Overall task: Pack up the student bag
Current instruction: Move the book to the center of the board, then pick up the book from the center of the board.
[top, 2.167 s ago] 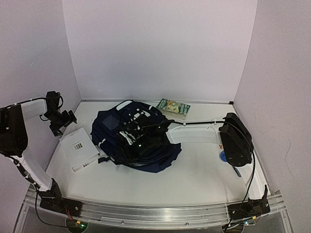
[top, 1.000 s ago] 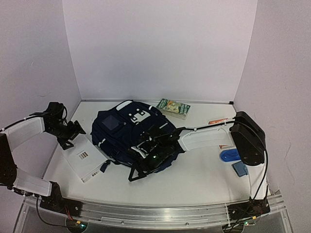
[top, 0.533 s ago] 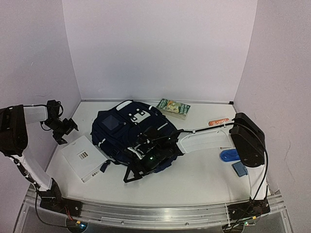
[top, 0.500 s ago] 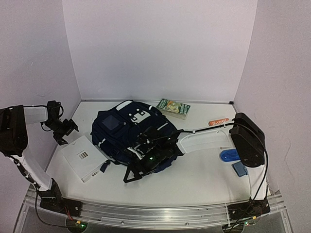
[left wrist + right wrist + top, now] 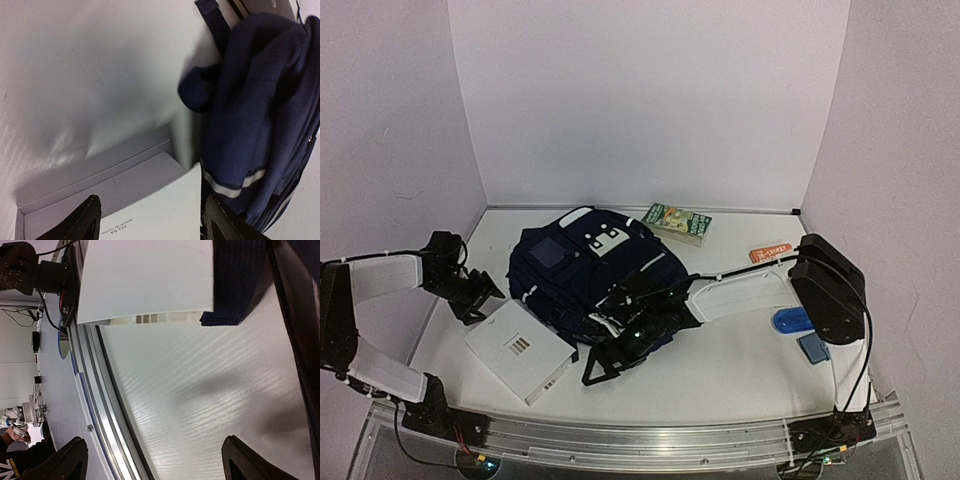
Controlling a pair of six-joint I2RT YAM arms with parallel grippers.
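Note:
The student bag (image 5: 570, 265), navy with white stripes, lies in the middle of the table; its side shows in the left wrist view (image 5: 260, 100). A flat white box (image 5: 520, 350) lies at its front left, touching it. My left gripper (image 5: 483, 297) sits at the box's far left corner. Its jaws are wide apart, and the box's corner (image 5: 155, 210) lies between the fingers (image 5: 90, 220). My right gripper (image 5: 603, 368) hovers open over bare table just in front of the bag, nothing between its fingers (image 5: 70, 460). A dark strap end (image 5: 232, 285) and the box (image 5: 145, 280) lie ahead of it.
A green book (image 5: 678, 222) lies behind the bag. An orange-red packet (image 5: 770, 250), a blue pouch (image 5: 790, 320) and a small grey-blue item (image 5: 812, 347) are at the right by the right arm. The metal rail (image 5: 640, 440) runs along the front edge.
The white box has slid toward the front right and turned. My left gripper came down onto its far corner with its jaws narrowing. My right gripper shifted slightly and opened a little wider.

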